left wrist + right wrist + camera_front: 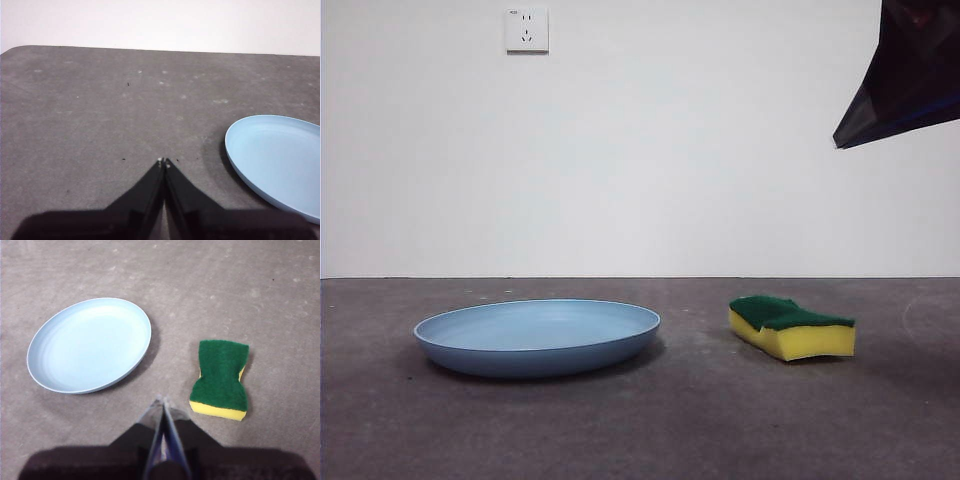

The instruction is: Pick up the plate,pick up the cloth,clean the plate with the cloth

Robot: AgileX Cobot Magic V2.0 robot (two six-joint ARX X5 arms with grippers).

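The light-blue plate (537,335) lies flat on the grey table, left of centre. It also shows in the left wrist view (277,160) and the right wrist view (90,345). The cloth is a yellow sponge with a green scouring top (792,326), lying right of the plate, apart from it; it shows in the right wrist view (220,378). My right gripper (163,401) is shut and empty, high above the table, and shows as a dark tip at the top right of the front view (905,75). My left gripper (164,162) is shut and empty, beside the plate.
A white wall with a socket (527,30) stands behind the table. The table's far edge (150,49) shows in the left wrist view. Bare grey table surface (700,420) lies in front of the plate and sponge.
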